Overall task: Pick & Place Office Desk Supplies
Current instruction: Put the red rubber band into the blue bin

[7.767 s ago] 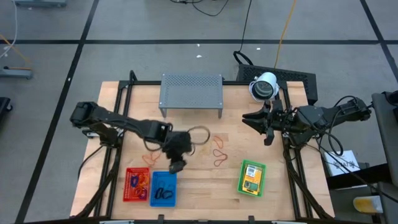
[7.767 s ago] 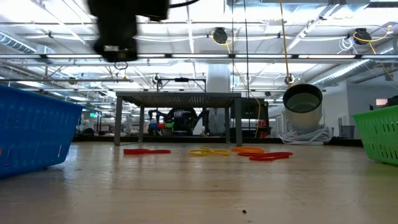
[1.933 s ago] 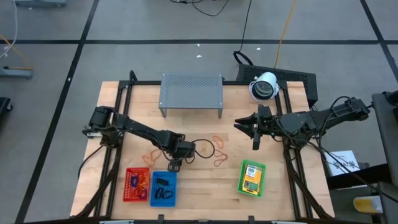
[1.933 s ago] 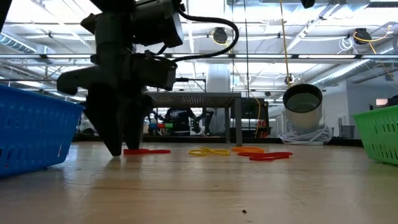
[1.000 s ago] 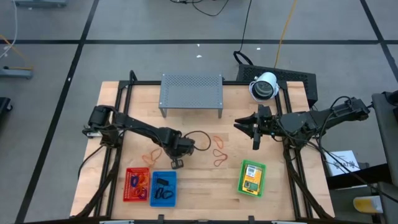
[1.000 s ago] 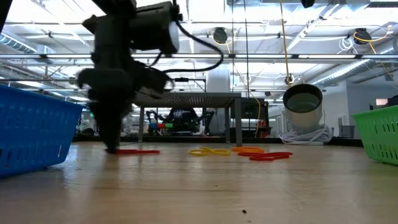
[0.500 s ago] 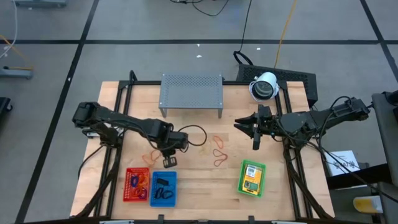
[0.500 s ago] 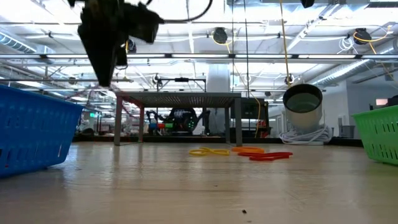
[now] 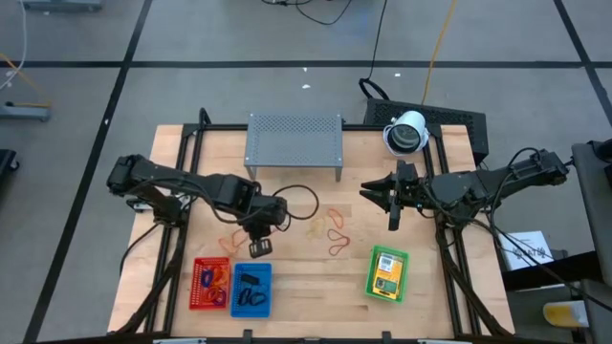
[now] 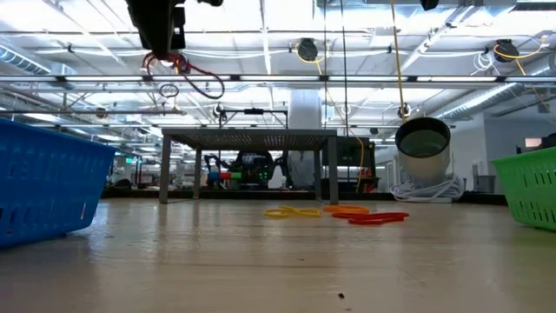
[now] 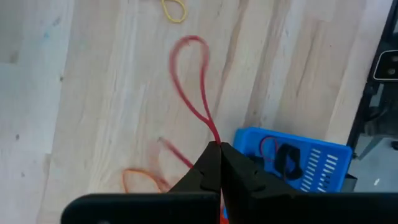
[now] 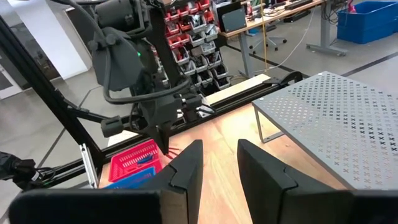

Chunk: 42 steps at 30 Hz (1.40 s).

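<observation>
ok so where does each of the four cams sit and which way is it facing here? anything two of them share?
High: above the table, looking straight down; both arms, the left gripper near the blue basket.
Low: at table-top height, looking level across; the left gripper hangs from above with a red rubber band.
Left wrist: on the left arm, looking down past its shut fingers at the band.
Right wrist: on the right arm, looking across the table past its parted fingers.
Shared: the grey shelf shows in high, low and right wrist.
</observation>
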Motion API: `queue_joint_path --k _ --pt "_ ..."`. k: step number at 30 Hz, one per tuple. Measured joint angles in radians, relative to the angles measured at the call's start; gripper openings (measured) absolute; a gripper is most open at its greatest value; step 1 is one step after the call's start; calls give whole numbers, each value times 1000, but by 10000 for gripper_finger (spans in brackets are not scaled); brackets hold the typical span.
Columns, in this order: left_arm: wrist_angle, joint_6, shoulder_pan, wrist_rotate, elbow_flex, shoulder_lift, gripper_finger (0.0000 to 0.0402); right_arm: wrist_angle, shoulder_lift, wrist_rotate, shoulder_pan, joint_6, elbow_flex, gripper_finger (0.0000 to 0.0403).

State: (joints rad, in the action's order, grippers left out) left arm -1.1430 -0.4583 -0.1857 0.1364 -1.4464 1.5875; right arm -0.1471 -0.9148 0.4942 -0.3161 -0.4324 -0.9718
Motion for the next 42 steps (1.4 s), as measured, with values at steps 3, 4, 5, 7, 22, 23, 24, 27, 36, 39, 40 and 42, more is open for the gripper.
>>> queue_joint_path --k 3,4,5,7,22,23,24,27,36,39,40,42 --pt "0 -1 0 2 -6 0 0 0 0 1 0 0 0 89" --pt "0 -1 -1 10 -6 0 0 0 0 1 0 0 0 89" --pt "0 0 -3 22 -6 0 0 0 0 1 0 0 0 89" --pt "1 0 -14 54 -6 0 0 0 0 1 0 0 0 89" --pt "50 -139 -230 173 -4 16 0 0 0 2 0 0 0 89" --pt "54 -148 -243 168 3 24 0 0 0 2 0 0 0 89" --pt "62 -157 -253 165 11 34 0 0 0 2 0 0 0 89" --pt "120 -178 -280 168 45 69 0 0 0 2 0 0 0 89" --pt "281 -218 -323 145 96 168 0 -1 22 -1 -10 178 0 89" --pt "286 -219 -324 133 96 189 0 4 66 -30 -21 344 10 89" --pt "286 -223 -325 127 97 195 0 4 90 -81 -19 380 22 89" --pt "286 -233 -325 119 97 196 0 6 147 -206 1 405 53 89"
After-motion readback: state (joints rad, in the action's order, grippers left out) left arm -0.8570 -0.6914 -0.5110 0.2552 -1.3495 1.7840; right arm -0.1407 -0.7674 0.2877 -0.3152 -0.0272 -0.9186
